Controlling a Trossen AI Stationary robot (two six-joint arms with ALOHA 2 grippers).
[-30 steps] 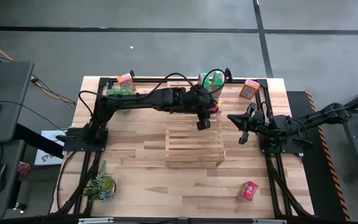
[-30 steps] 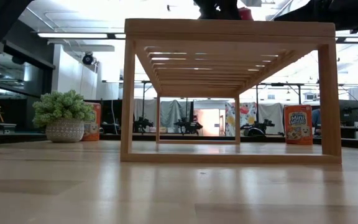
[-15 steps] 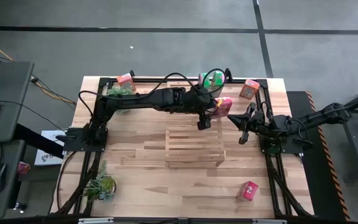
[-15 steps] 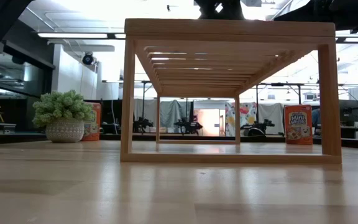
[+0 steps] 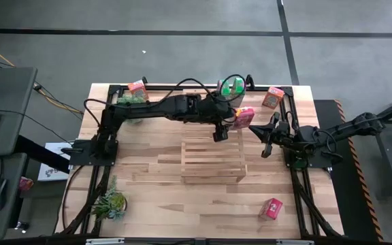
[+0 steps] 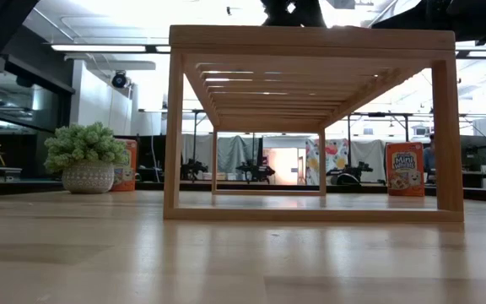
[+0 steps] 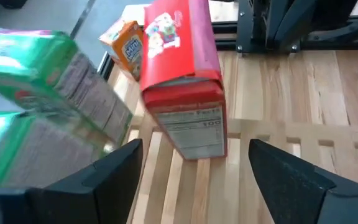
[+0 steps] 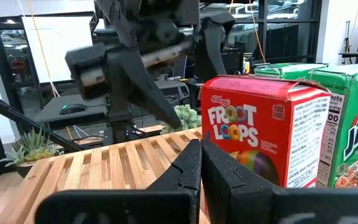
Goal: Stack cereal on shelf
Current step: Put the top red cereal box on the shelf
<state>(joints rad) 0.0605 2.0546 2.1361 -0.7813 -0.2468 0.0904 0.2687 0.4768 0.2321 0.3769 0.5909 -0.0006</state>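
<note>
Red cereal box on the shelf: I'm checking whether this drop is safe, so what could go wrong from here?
The red box stands upright at the shelf edge, close beside the green boxes. The open left gripper has one finger on each side of it, so pulling away crookedly might clip it and tip it. The shut right gripper waits close by; any swing toward the shelf could knock the box off.

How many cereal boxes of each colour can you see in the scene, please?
Red boxes: 2
Orange boxes: 2
Green boxes: 2
Total: 6
</note>
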